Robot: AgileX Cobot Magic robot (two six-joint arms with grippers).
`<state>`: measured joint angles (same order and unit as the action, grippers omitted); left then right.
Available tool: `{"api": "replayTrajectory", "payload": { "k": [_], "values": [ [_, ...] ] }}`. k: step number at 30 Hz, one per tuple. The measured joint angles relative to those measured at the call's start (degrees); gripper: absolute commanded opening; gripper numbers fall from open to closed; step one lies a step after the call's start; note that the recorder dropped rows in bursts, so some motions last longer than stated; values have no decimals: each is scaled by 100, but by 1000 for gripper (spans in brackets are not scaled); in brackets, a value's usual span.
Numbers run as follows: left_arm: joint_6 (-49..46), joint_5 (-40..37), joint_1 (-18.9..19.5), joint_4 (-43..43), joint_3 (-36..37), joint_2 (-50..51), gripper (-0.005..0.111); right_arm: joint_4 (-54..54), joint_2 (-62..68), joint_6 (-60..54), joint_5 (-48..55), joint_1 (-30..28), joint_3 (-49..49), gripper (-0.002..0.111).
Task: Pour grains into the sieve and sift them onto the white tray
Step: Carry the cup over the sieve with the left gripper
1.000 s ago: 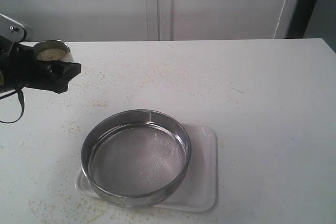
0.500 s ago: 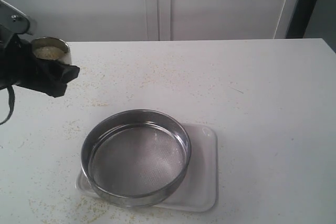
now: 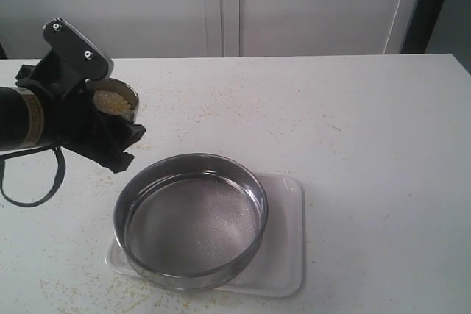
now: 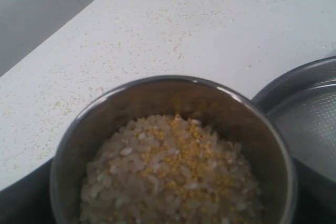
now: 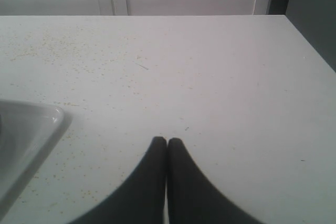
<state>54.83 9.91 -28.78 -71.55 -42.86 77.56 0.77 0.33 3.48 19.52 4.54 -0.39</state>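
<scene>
The steel cup (image 3: 116, 101) hides the fingertips of your left gripper (image 3: 124, 131), but the claw is clamped round it at the frame's left, grains (image 4: 168, 177) inside. The sieve (image 3: 190, 158) sits lower centre on the white tray (image 3: 285, 255), covering its left part, its rim near the cup. Your right gripper (image 5: 167, 148) is pressed closed, empty, over the table (image 3: 368, 145); room lies right of the tray.

1. The black left arm (image 3: 29, 119) reaches in from the left edge of the exterior view, with a black bracket (image 3: 71, 45) atop its wrist and a cable (image 3: 33, 195) looping beneath.
2. The left tool (image 3: 118, 124) is clamped around a steel cup (image 3: 115, 99), holding it above the counter (image 3: 353, 123).
3. The right tool (image 5: 167, 141), seen only by its own wrist camera, has its two dark fingers (image 5: 149, 174) pressed together, tips touching, low over the counter.
</scene>
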Motion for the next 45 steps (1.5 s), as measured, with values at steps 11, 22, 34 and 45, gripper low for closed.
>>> {"api": "replayTrajectory", "payload": {
  "k": [11,22,34,45],
  "values": [
    [-111,-422,-360,-108,0,13,0,0,0,0,0,0,0,0],
    [-111,-411,-408,-152,0,342,0,0,0,0,0,0,0,0],
    [-220,-1338,-1251,-619,-111,617,0,0,0,0,0,0,0,0],
    [-1151,-1425,-1395,-619,-282,1072,0,0,0,0,0,0,0,0]
  ]
}}
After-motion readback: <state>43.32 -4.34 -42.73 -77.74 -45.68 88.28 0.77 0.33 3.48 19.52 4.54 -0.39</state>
